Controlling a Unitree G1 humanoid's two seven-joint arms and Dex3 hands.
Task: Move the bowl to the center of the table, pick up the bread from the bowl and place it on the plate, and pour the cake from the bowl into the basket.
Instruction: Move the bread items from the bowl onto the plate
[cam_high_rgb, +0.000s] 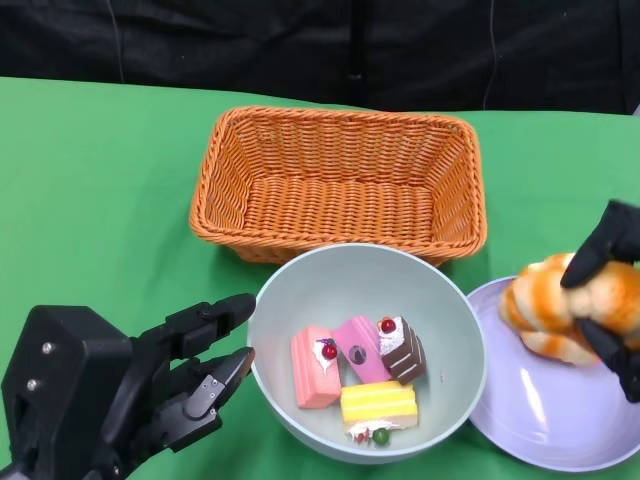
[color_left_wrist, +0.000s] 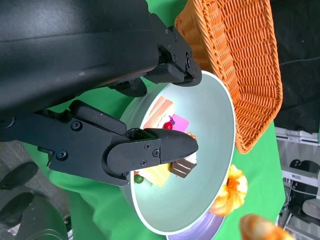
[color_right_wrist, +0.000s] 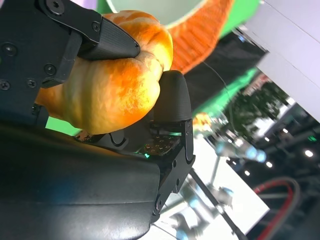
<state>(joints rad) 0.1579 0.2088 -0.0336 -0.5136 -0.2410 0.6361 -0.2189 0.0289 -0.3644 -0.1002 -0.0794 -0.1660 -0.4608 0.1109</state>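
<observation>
Right hand (cam_high_rgb: 608, 290), cut off by the head view's right edge, grips the orange-glazed bread (cam_high_rgb: 560, 305) between its black fingers (color_right_wrist: 172, 97), holding it over the lavender plate (cam_high_rgb: 540, 420); whether the bread touches the plate cannot be told. The plate's right rim runs out of frame. Left hand (cam_high_rgb: 150, 385) holds nothing, its fingers spread and reaching toward the left rim of the pale green bowl (cam_high_rgb: 440, 290); contact with the rim cannot be confirmed. The bowl, touching the plate's left edge, contains four cake pieces: pink (cam_high_rgb: 313, 366), magenta (cam_high_rgb: 359, 350), chocolate (cam_high_rgb: 402, 347) and yellow (cam_high_rgb: 379, 404). Just behind the bowl stands the orange wicker basket (cam_high_rgb: 340, 180) on the green tablecloth (cam_high_rgb: 90, 190).
</observation>
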